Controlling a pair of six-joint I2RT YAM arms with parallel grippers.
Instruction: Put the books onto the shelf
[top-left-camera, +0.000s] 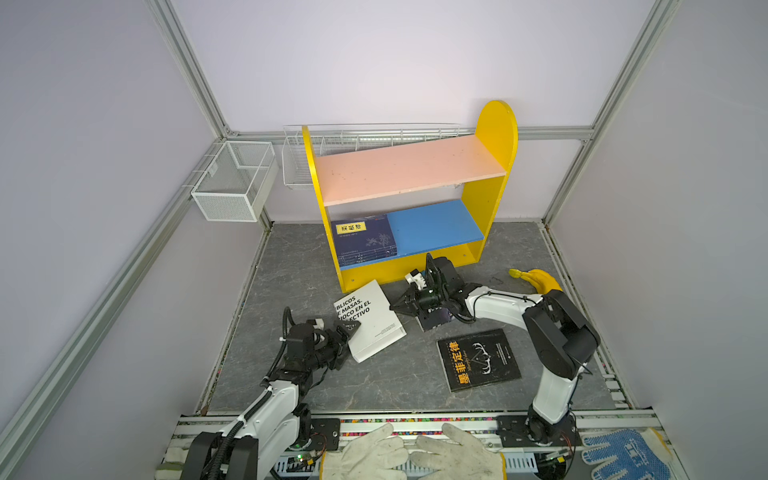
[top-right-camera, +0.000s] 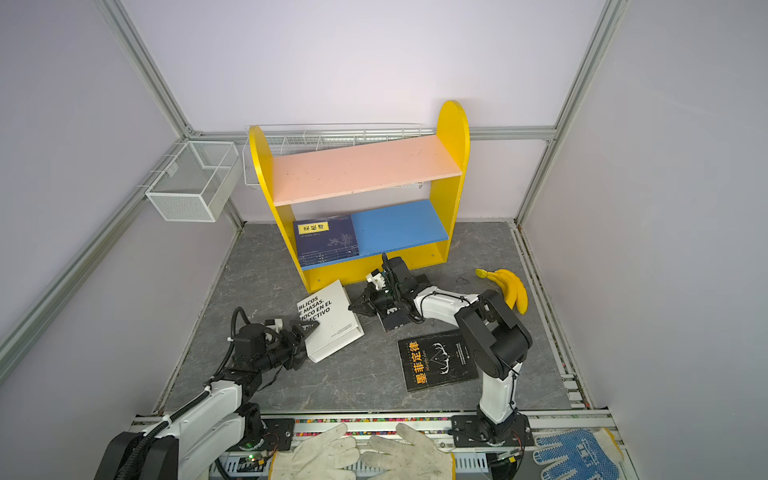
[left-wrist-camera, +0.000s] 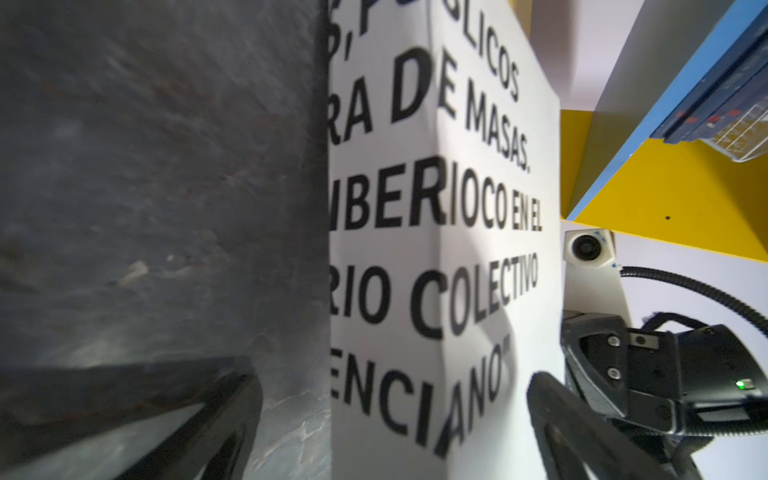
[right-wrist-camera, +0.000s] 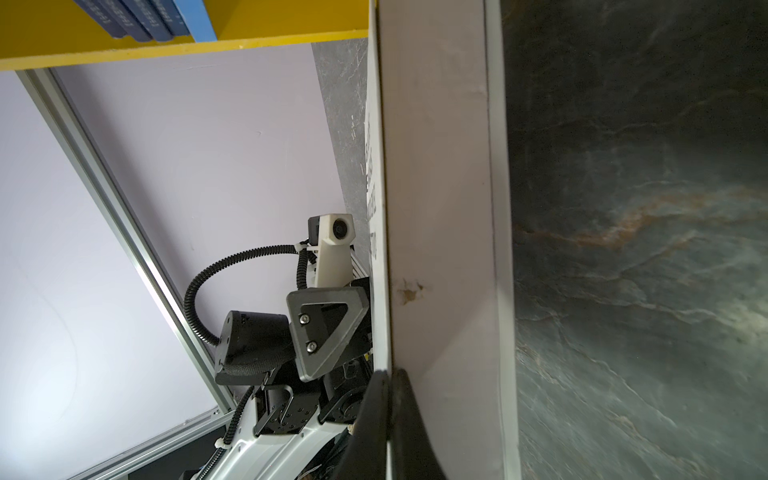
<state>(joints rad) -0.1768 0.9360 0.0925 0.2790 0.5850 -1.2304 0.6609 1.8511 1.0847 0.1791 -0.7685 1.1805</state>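
Note:
The white book (top-left-camera: 372, 318) (top-right-camera: 332, 318) with bold black lettering is tilted up in front of the shelf (top-left-camera: 496, 124) (top-right-camera: 453, 124). My left gripper (top-left-camera: 347, 343) (top-right-camera: 305, 343) (left-wrist-camera: 392, 419) is open, its jaws straddling the book's near left corner. My right gripper (top-left-camera: 392, 308) (top-right-camera: 352, 307) (right-wrist-camera: 388, 382) is shut, its tips against the book's right edge at the front cover. Navy books (top-left-camera: 365, 241) (top-right-camera: 326, 239) are stacked on the blue lower board. One black book (top-left-camera: 478, 359) (top-right-camera: 436, 361) lies flat at the near right. Another black book (top-left-camera: 432, 318) is partly hidden under the right wrist.
A banana bunch (top-left-camera: 540, 280) (top-right-camera: 513, 286) lies on the table at the right. White wire baskets (top-left-camera: 235, 178) (top-left-camera: 332, 141) hang on the walls left of and behind the shelf. White gloves (top-left-camera: 415, 455) and a blue glove (top-left-camera: 623, 453) rest on the front rail.

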